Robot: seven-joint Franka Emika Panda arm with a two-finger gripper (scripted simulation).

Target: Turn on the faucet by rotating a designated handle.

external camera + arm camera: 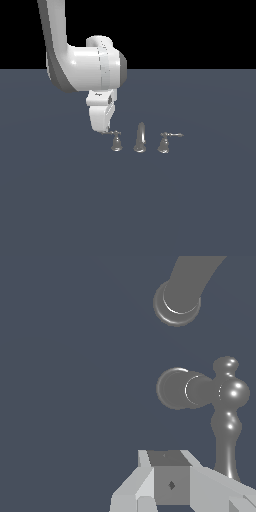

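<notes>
- Hand (104,129) poised at the lever tip of the handle (115,141); open or clenched, cannot tell.
- May slide off the thin lever.
- Could nudge the spout (140,137) nearby.

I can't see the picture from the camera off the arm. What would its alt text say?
A white robot arm reaches down so its gripper sits at the lever tip of the handle on the exterior view's left. Beside it on a dark blue-grey floor stand the faucet's curved spout and a twin handle; the background is black.

Spout (187,281) cropped — end effector (172,483) too.
</notes>
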